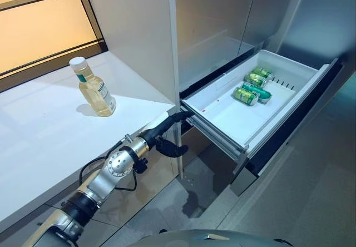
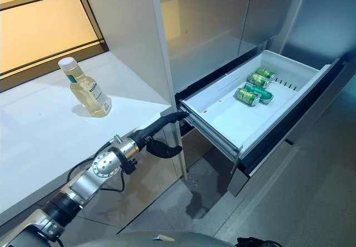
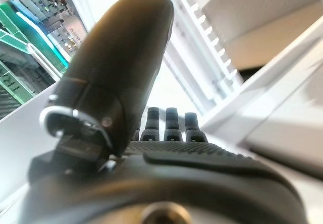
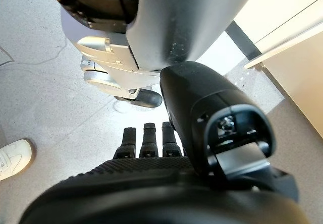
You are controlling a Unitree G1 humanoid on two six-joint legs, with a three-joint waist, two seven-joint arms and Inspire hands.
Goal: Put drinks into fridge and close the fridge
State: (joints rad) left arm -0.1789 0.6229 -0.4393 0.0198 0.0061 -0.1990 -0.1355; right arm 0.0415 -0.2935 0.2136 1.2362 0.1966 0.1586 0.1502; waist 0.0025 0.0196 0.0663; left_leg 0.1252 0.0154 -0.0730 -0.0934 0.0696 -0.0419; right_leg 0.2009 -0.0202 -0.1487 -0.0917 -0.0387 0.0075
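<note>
The robot's left hand [image 1: 169, 133] reaches out with fingers straight and relaxed, holding nothing, its fingertips at the near corner of the open fridge drawer [image 1: 222, 126]. Beyond the hand, well inside the white drawer toward its far end, 4 green cans [image 1: 253, 87] lie on their sides, close together. Behind the hand and off to its left, well apart from it, 1 bottle [image 1: 94, 89] of pale yellow drink stands upright on the white counter [image 1: 39, 141], not yet stowed. The right hand [image 4: 151, 138] shows only in its own wrist view, fingers straight and empty, hanging over the grey floor [image 4: 45, 103], where a person's white shoe [image 4: 14, 157] edges in. The risk from here, by these views: pushing the drawer shut now would leave the bottle out, and a push at the corner alone could skew the drawer or let the fingers slip off.
</note>
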